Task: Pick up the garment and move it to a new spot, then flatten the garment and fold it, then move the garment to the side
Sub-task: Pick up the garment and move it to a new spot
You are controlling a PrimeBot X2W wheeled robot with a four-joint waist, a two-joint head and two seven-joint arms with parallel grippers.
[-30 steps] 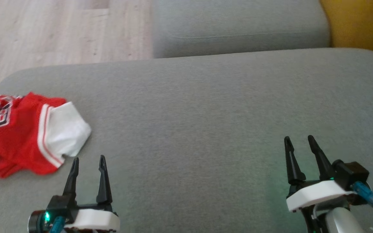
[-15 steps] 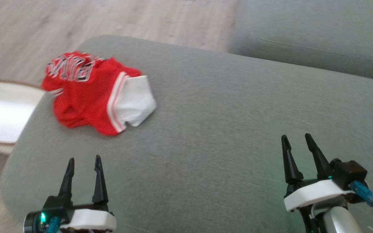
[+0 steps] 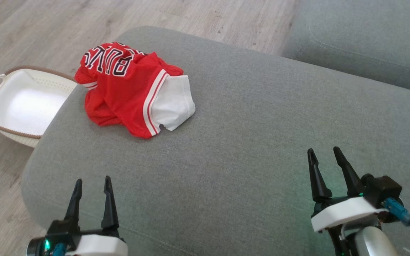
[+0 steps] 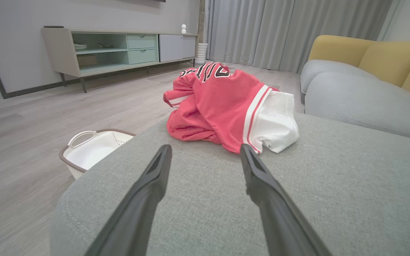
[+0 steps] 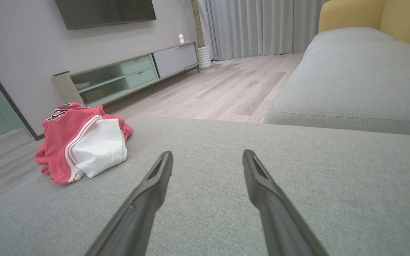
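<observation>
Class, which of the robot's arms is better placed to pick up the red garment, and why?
Left. The left arm is nearer the garment, crumpled at the cushion's left end straight ahead of its open jaws; the right arm is far across.

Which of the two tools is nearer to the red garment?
The left tool, below the garment in the head view; the right tool is far across the cushion.

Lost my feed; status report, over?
Left gripper, right gripper open, empty. Crumpled red-and-white jersey lies untouched on grey sofa cushion. Nothing between it and left fingers.
</observation>
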